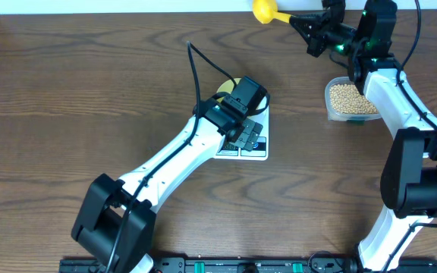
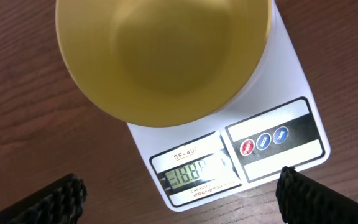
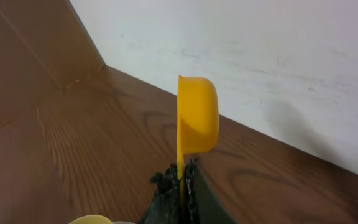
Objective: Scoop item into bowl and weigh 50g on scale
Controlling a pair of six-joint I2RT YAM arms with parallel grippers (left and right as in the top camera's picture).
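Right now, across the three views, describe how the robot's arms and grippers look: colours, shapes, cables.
The left arm and right arm have white tubular links between bulky black joint housings. A thin black cable loops off each near the wrist; a small green light glows on the right one. The left gripper and right gripper are black, with rough, knobbly fingers.

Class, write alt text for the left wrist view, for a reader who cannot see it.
An empty pale yellow-green bowl sits on a white digital scale with a lit display and three round buttons. The left gripper is open, its dark fingertips at both lower corners, above a wooden table.
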